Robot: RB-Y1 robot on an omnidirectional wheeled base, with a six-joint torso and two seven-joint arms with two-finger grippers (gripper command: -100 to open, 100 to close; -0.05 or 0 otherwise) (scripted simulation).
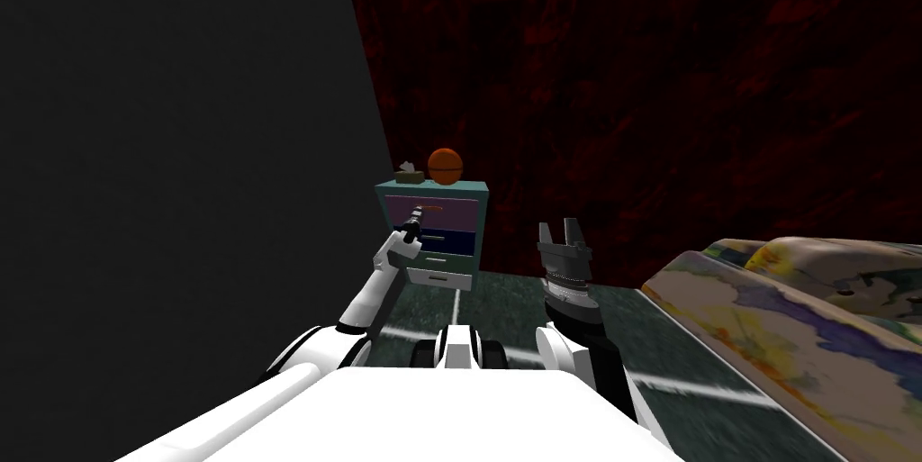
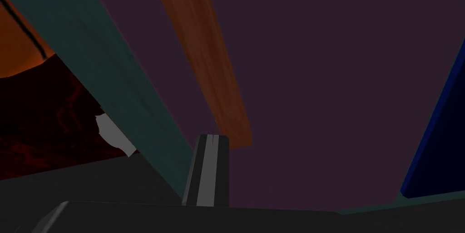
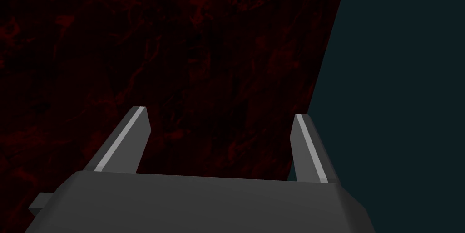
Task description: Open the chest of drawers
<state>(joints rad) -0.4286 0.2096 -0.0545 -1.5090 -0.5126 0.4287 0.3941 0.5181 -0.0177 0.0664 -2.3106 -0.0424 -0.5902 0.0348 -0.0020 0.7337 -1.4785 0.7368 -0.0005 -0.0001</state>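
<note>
Chest of drawers (image 1: 453, 241): stands against the dark red wall (image 1: 630, 78), in the corner where it meets a dark grey wall, ahead of me and a little to my left, on the dark green floor (image 1: 513, 303).
Frame: teal (image 2: 113, 76), low and narrow.
Fronts: the top drawer (image 1: 455, 212) is purple, the next one dark blue (image 2: 440, 144), and a dark green one and then a pale one (image 1: 446, 260) sit below.
Handle (image 1: 432, 208): an orange bar across the purple front. In the left wrist view it runs as a long strip (image 2: 209, 62) that ends just beside the fingertips.
Left tool (image 1: 416, 215): held out on a stretched arm at the top drawer's front, by the near end of the handle.
Left tool's state: fingers pressed together (image 2: 212, 137) with nothing seen between them — whether the tip touches the bar I cannot tell.
Right tool (image 1: 562, 230): raised in front of my right side, well apart from the chest, pointing toward the red wall.
Right tool's state: fingers spread (image 3: 221, 112), holding nothing.
On top of the chest: an orange ball (image 1: 445, 166) and, just beside it toward the grey wall, a small tissue box (image 1: 408, 176).
Bed (image 1: 792, 321): to my right, under a cover blotched in yellow, purple and green.
</note>
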